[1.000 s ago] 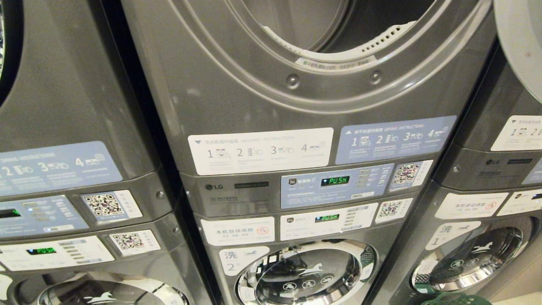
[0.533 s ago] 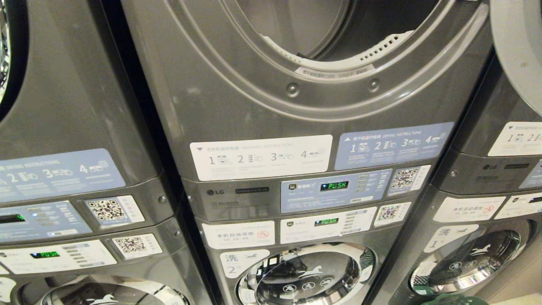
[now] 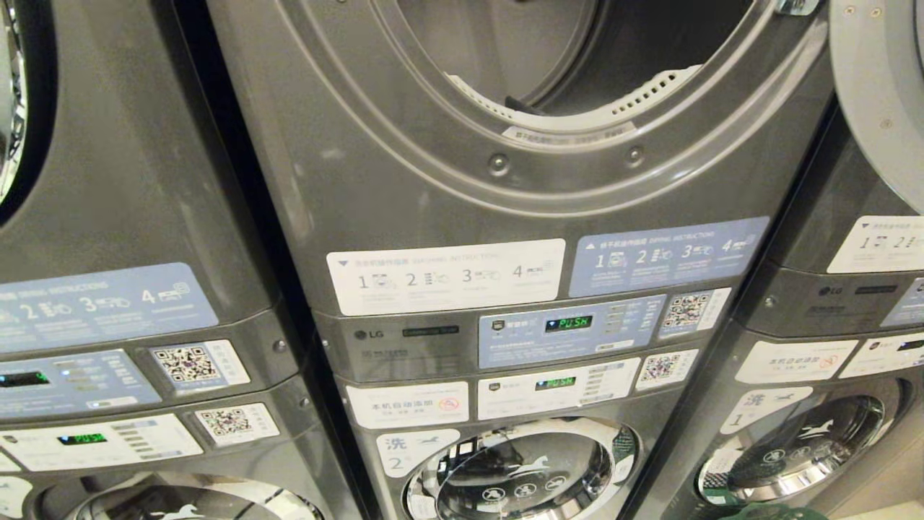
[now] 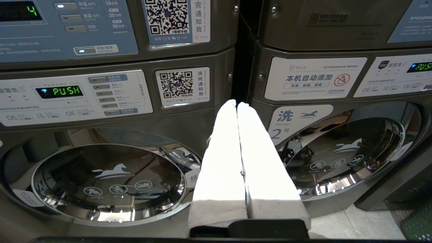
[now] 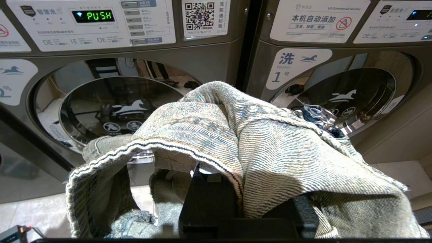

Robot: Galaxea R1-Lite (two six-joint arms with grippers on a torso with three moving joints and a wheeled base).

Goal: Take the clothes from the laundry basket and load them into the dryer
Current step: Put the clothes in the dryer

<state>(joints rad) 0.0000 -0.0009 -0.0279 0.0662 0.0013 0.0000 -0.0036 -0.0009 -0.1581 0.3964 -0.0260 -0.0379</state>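
The left gripper (image 4: 238,104) points level at the seam between two stacked machines, its white fingers (image 4: 219,162) pressed flat together with nothing between them. It hangs in front of the washer doors and touches neither.

The right gripper (image 5: 216,189) also points level toward the lower washers, and is almost wholly buried under jeans (image 5: 256,141). The faded denim drapes over it, the waistband hanging in a loop on one side and folds spilling down the other. The fingers themselves are covered by cloth; they are clenched on the jeans. The jeans hang clear of the machines.

In the head view neither arm shows. The dryer (image 3: 520,188) sits on top of the middle stack, its door (image 3: 877,94) swung open to the right. The drum (image 3: 505,50) is only partly in view; a small dark shape lies at its lower lip, too small to tell what it is. Below it the washer door (image 3: 520,469) is closed. A green basket (image 4: 418,222) stands on the floor beside the machines, only its edge showing.
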